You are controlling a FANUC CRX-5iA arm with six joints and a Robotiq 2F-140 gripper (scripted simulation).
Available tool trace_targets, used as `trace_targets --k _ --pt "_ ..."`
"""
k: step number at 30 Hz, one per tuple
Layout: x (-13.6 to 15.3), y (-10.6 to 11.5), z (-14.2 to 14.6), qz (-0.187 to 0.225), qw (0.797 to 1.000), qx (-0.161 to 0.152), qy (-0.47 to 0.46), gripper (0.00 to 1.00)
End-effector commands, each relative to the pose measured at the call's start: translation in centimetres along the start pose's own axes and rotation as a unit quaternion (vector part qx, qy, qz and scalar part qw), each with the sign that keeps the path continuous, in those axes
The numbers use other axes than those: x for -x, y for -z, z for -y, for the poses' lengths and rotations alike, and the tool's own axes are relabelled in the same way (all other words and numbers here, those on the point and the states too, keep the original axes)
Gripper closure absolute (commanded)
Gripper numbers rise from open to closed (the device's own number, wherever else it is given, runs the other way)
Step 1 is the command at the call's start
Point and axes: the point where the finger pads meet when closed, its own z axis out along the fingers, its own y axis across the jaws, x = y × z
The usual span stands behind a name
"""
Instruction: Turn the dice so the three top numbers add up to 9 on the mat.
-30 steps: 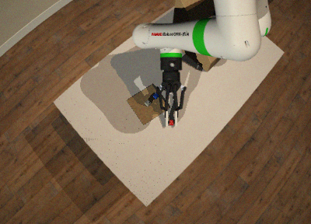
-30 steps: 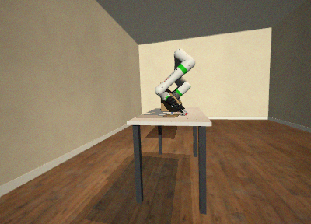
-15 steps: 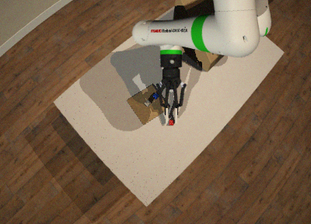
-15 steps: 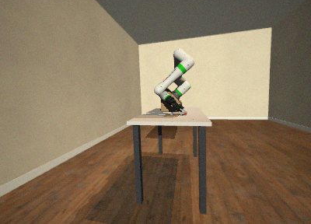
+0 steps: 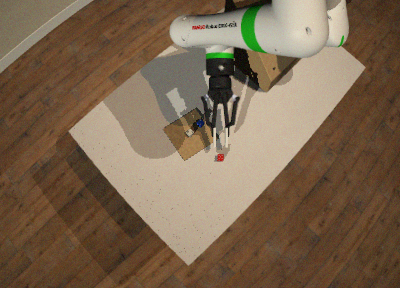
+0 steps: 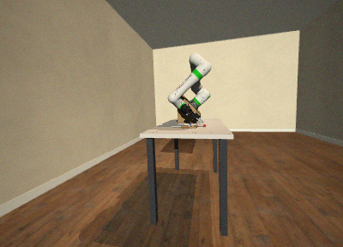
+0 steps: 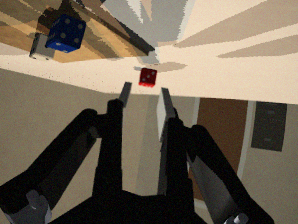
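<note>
The brown mat (image 5: 186,152) (image 7: 95,53) lies on the table. A blue die (image 5: 200,123) (image 7: 66,33) and a whitish die (image 5: 189,133) (image 7: 42,47) are on it. The blue die shows a face with four pips to the wrist camera. A red die (image 5: 220,157) (image 6: 204,125) (image 7: 148,77) lies on the table, off the mat, with three pips on the face towards the wrist camera. The top numbers cannot be read surely. My gripper (image 5: 221,145) (image 7: 144,96) is partly open and empty, its fingertips short of the red die.
The pale table (image 5: 150,188) (image 6: 186,135) extends around the mat. A brown box-like block (image 5: 270,70) stands near the arm's base, behind the gripper. The arm's shadow falls across the mat side of the table.
</note>
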Motion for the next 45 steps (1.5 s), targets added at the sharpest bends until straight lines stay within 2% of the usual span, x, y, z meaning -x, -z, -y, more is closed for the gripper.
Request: trace_targets --k 1,7,22,29,34,37,39,45 --pt "0.0 0.0 0.0 0.000 1.000 0.000 0.000 0.79" --pt "0.6 0.3 0.0 0.000 1.000 0.000 0.000 0.79" --pt "5.0 2.7 0.0 0.000 1.000 0.000 0.000 0.79" --pt "5.3 2.8 0.0 -0.002 1.000 0.000 0.000 0.79" --pt "5.5 2.7 0.0 -0.021 1.000 -0.001 0.000 0.79" --pt "6.2 2.4 0.2 -0.069 0.998 -0.008 0.003 0.79" --pt "6.9 1.9 0.2 -0.120 0.993 -0.008 0.003 0.79" --pt "8.0 1.3 0.3 -0.189 0.982 -0.008 0.004 0.79"
